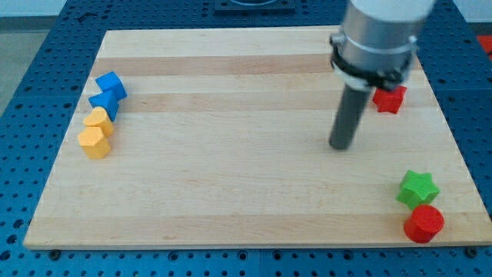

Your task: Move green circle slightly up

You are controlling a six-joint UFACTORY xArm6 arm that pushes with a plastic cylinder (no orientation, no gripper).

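No green circle shows in the camera view; the arm's body may hide part of the board at the view's top right. My tip point(340, 146) rests on the wooden board point(231, 177), right of centre. A green star point(417, 188) lies at the view's lower right, well to the right of and below my tip. A red round block point(423, 223) touches the star just below it. A red block point(389, 98), its shape partly hidden by the arm, lies up and to the right of my tip.
At the view's left, two blue blocks point(111, 85) point(104, 102) and two yellow blocks point(98, 121) point(94, 142) sit in a tight column near the board's left edge. The board lies on a blue perforated table point(31, 154).
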